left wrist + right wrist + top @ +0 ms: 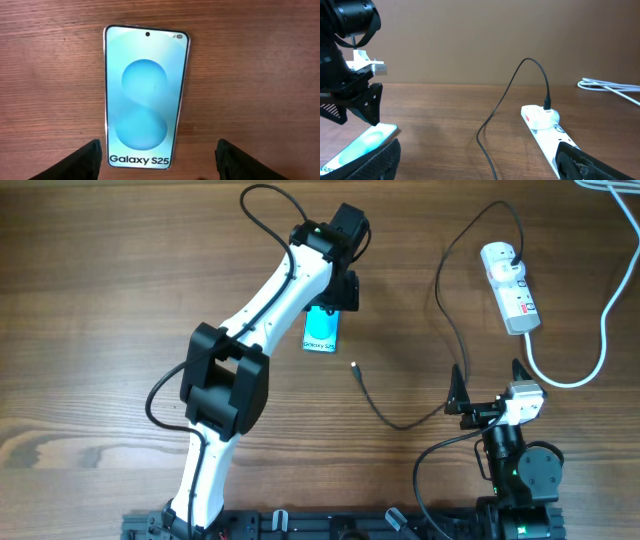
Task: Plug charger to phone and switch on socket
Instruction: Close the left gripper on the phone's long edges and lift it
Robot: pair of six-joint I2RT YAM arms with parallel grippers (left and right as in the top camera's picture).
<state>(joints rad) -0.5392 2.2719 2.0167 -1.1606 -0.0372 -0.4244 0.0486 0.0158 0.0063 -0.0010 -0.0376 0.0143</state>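
The phone (321, 332) lies flat on the table, its teal screen up, with "Galaxy S25" text; it lies in the middle of the left wrist view (145, 95). My left gripper (342, 292) hovers over its far end, open, fingers (157, 162) either side of the phone and apart from it. The black charger cable (440, 290) runs from a white plug in the socket (510, 300) to a loose connector tip (354, 365) right of the phone. My right gripper (490, 385) is open and empty near the front right, above the cable (487, 135).
The socket's thick white cord (590, 350) loops along the right edge and off the top right corner. The socket (547, 135) and phone (360, 145) both show in the right wrist view, with my left arm (345, 65) above the phone.
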